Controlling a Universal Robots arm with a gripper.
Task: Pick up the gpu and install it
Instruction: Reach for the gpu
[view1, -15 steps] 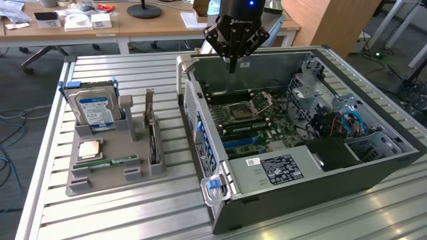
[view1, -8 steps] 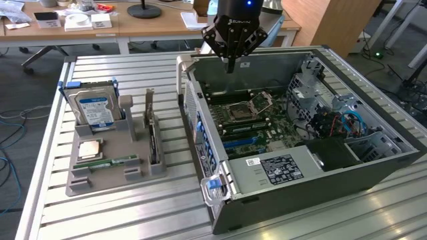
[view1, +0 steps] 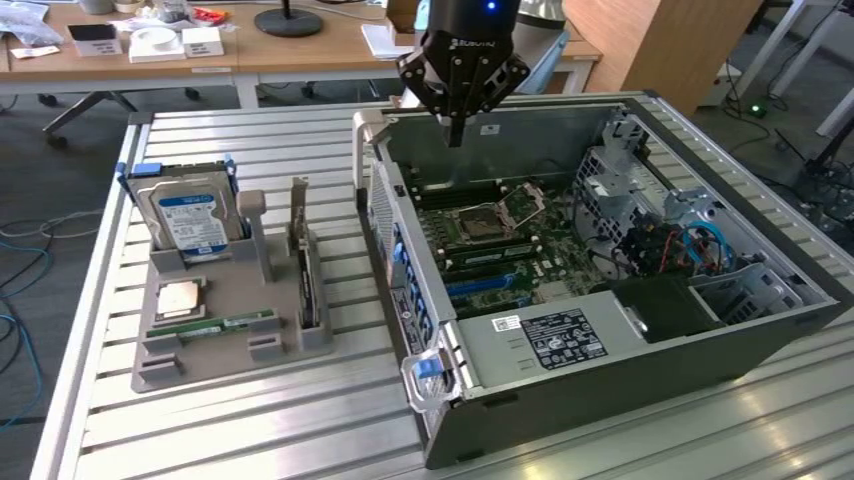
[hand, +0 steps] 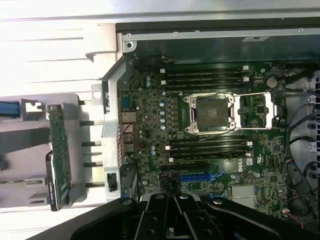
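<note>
Pincer (view1: 457, 135) above case (view1: 641, 390), gpu (view1: 304, 270) in holder (view1: 214, 330)
I am hovering the pincer fully closed and empty over the open case; the gpu is standing on edge beside it, presumably presenting its top edge for grasping.

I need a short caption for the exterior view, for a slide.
Shut gripper hangs over the open computer case, while the graphics card stands on edge in the grey holder.

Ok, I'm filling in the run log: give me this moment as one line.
black pincer: shut, empty, over open grey metal computer case | thin green gpu card: upright in grey holder, untouched
</note>
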